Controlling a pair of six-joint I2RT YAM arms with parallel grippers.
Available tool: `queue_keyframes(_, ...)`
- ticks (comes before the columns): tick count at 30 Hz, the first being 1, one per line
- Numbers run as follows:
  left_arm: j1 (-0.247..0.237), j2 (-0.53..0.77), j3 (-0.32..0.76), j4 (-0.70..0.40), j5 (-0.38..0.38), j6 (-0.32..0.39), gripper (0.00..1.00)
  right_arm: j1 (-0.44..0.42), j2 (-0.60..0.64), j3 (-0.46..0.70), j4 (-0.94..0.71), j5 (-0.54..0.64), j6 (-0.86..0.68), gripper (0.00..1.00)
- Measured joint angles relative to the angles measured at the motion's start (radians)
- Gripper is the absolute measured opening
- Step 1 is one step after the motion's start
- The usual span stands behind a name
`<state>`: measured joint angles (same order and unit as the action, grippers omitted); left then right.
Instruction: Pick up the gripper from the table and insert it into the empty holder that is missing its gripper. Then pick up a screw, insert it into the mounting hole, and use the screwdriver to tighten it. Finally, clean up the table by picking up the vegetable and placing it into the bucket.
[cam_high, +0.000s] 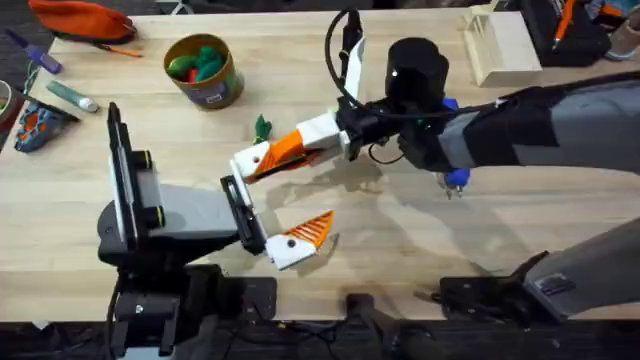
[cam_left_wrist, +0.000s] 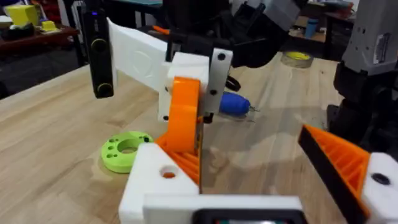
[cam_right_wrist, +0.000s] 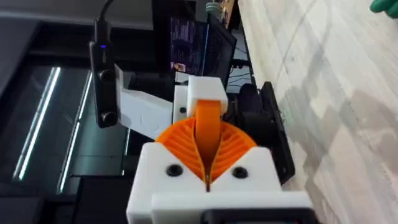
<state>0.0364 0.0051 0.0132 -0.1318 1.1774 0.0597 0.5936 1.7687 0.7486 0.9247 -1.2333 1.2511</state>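
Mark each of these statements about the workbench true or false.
1. The bucket already has green and red items inside. True.
2. The right gripper holds the screwdriver. False: the screwdriver sits on the table under the right arm.
3. No vegetable is left on the table. False: a small green vegetable lies on the wood beside the right gripper.
4. The right gripper is shut on an orange finger. True.
5. The left gripper is shut. False: its two sides stand wide apart.
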Motion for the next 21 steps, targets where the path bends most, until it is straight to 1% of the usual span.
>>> queue_keyframes(12,0.000,0.000,0.000,0.000,-0.003,0.000,0.985,0.001,0.000,0.000,0.002,0.006,0.066,0.008)
queue_keyframes(21,0.000,0.000,0.000,0.000,-0.003,-0.005,0.985,0.001,0.000,0.000,-0.007,0.007,0.080,0.008)
